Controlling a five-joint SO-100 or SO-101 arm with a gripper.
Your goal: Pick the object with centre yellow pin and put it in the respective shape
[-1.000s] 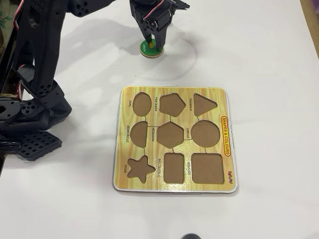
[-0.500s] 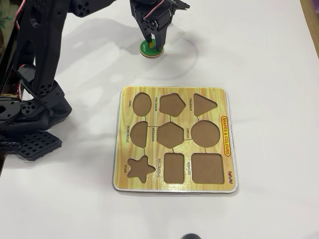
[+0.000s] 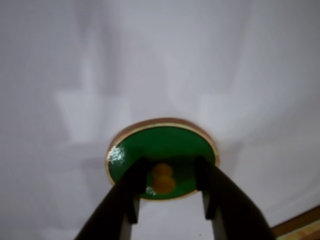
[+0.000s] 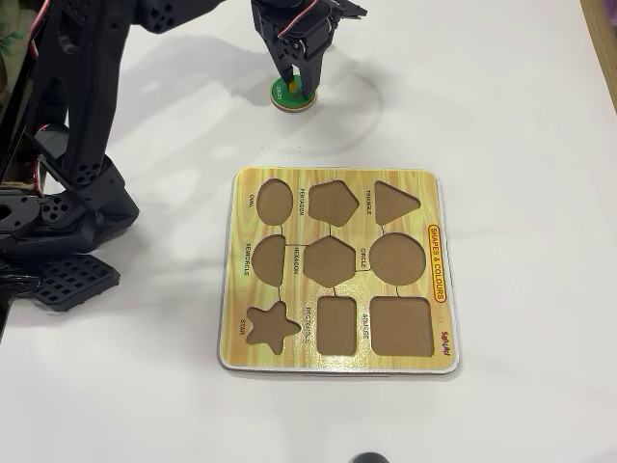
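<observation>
Green disc (image 3: 162, 145), yellow centre knob (image 3: 163, 178)

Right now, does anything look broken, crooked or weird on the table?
Nothing stands out. The green disc lies flat on the white table, away from the puzzle board, with the gripper straddling its yellow knob. All the board's cut-outs are empty, none damaged.

the green disc (image 4: 291, 94) has not visibly shifted in the overhead view, nor have the fingers (image 4: 302, 81).
</observation>
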